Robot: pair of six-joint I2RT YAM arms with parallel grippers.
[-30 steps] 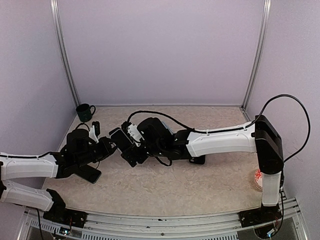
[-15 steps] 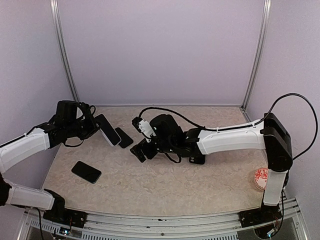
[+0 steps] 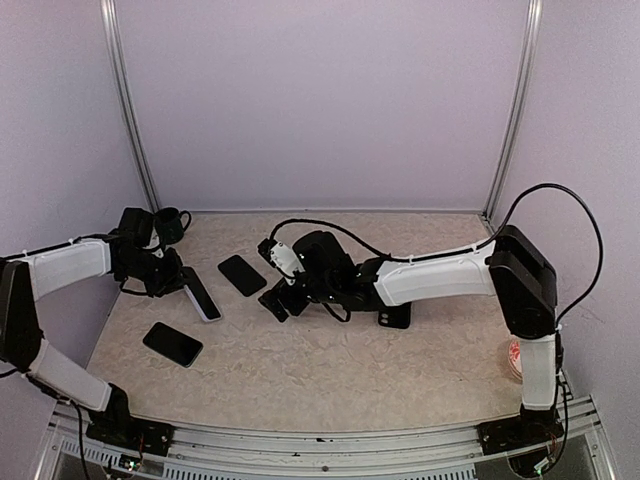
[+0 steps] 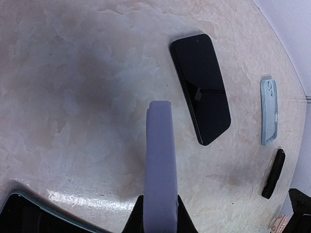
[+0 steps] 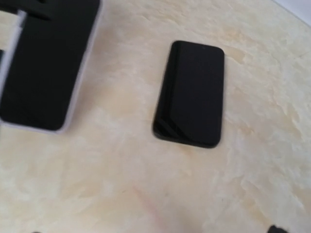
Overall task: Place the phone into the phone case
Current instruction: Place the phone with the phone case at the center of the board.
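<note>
No readable text, views perhaps too blurry

This is a robot test cell in a lab. A beige marbled table (image 3: 350, 370) is boxed in by plain lilac walls (image 3: 320, 100), with bare metal posts (image 3: 129, 100) at 11 and 1 o'clock. A metal rail (image 3: 320, 447) along the 6 o'clock edge carries two white-and-black arms (image 3: 440, 280). A loose black cable (image 3: 548, 186) loops at 3 o'clock, and a lone dark mug (image 3: 170, 224) sits at 10 o'clock.
</note>
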